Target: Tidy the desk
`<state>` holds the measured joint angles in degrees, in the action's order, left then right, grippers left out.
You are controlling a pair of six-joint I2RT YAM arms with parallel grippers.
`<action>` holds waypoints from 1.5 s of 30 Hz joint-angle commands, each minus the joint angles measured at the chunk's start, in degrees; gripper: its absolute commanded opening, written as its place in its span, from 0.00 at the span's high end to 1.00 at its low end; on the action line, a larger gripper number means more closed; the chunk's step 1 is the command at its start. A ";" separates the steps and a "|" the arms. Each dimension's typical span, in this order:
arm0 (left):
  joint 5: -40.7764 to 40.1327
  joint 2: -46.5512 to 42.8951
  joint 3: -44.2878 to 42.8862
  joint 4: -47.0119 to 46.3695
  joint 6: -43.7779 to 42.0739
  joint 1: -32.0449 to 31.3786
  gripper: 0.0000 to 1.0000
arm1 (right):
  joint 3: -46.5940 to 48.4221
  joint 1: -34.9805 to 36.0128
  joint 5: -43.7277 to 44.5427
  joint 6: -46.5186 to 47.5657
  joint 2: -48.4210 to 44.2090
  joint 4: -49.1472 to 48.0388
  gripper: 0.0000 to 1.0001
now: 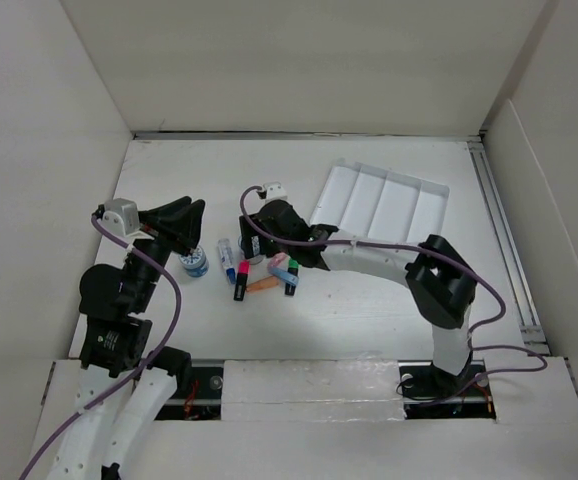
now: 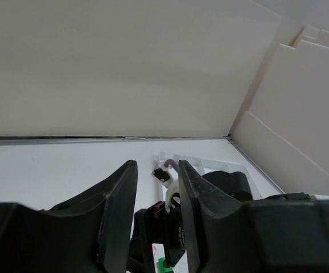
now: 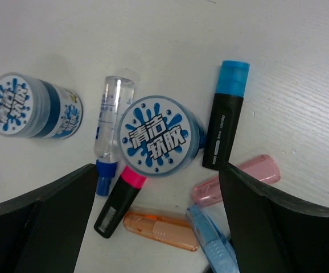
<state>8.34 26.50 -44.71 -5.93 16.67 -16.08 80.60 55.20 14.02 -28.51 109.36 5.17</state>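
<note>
A plain white matte tabletop (image 1: pixel 369 310) fills the floor of a booth closed in by pale wall panels (image 1: pixel 299 60) at the back and both sides, with the two arms bolted at its near edge. A white ribbed tray (image 1: pixel 384 205) lies at an angle towards the far right, well apart from the clutter at the centre.

The right hand (image 3: pixel 157 170), fingers spread wide and gripping nothing, hangs over that clutter. Beneath it are a round blue-and-white tub (image 3: pixel 159 136) and a clear bottle with a blue cap (image 3: pixel 112 128) lying just beside it. Also there are a blue-capped highlighter (image 3: pixel 226 116), a pink-capped highlighter (image 3: pixel 119 202) and three small translucent pieces in orange (image 3: pixel 160 223), pink (image 3: pixel 235 179) and blue (image 3: pixel 210 239).

A second tub (image 3: pixel 36 106) sits off to one side, near the left hand (image 2: pixel 156 168), whose fingers stand slightly apart with nothing between them, raised above the surface.
</note>
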 commanded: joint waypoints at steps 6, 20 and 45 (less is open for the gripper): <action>0.53 -0.92 -0.38 -3.12 0.12 -0.10 0.66 | 11.58 0.34 2.15 1.53 8.49 5.29 0.10; 1.50 -1.54 -0.20 -3.82 0.30 -0.10 0.65 | 16.45 2.46 8.39 1.89 11.59 4.25 0.52; 1.25 -2.07 0.15 -3.91 0.65 -0.10 0.65 | 6.93 -38.92 -0.92 -6.20 -1.36 -0.96 0.54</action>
<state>9.04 24.86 -44.64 -6.68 17.04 -16.08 83.85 18.31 16.40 -33.45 107.31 5.21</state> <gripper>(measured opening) 0.349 0.735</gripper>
